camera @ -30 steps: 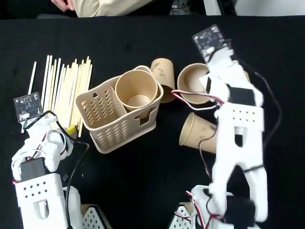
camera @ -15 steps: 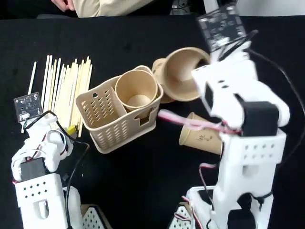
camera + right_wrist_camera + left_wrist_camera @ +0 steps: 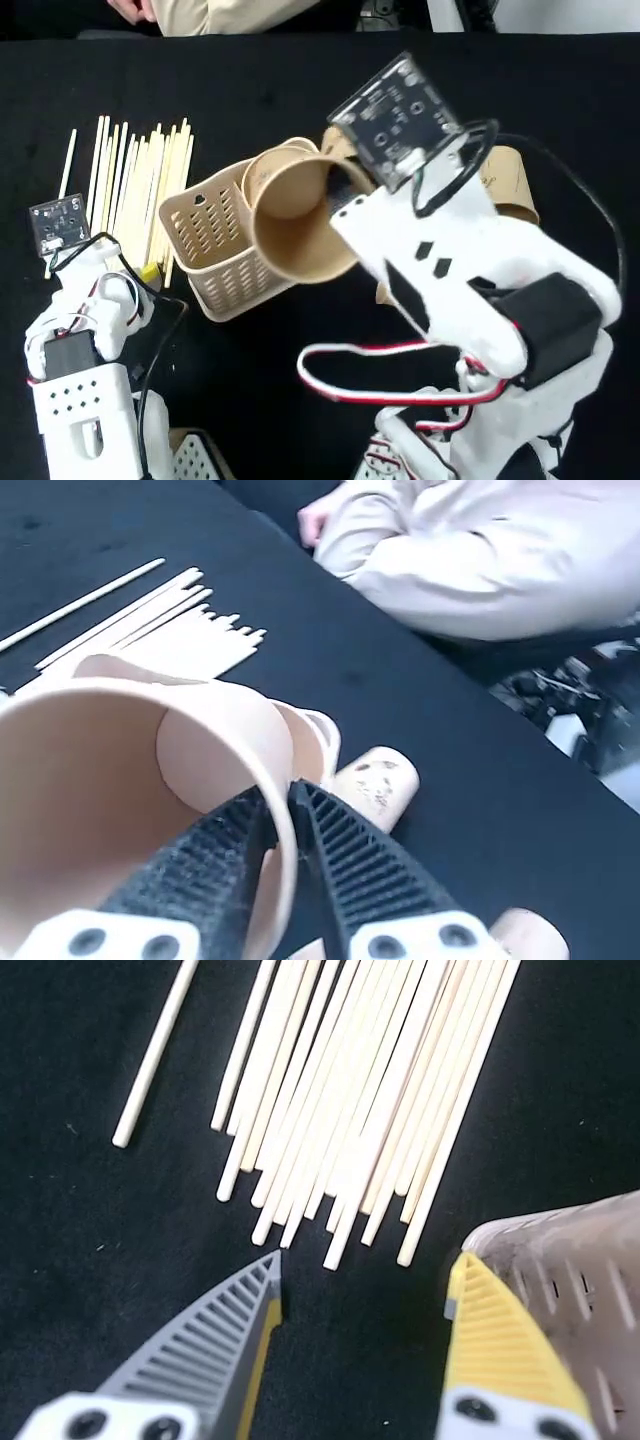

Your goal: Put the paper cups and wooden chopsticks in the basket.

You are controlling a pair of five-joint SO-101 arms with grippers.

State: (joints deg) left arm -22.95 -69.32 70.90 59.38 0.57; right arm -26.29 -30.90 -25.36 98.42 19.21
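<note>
So, right gripper (image 3: 290, 798) pinching tan paper cup (image 3: 295, 228) by its rim over beige slotted plastic basket (image 3: 213, 252), left gripper (image 3: 367, 1260) spread wide beside it

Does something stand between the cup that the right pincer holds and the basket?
Nothing visible does. The right pincer grips the cup by its rim, tilted, over the basket. One compartment already holds another cup, so the held one would probably nest there or go beside it.
</note>
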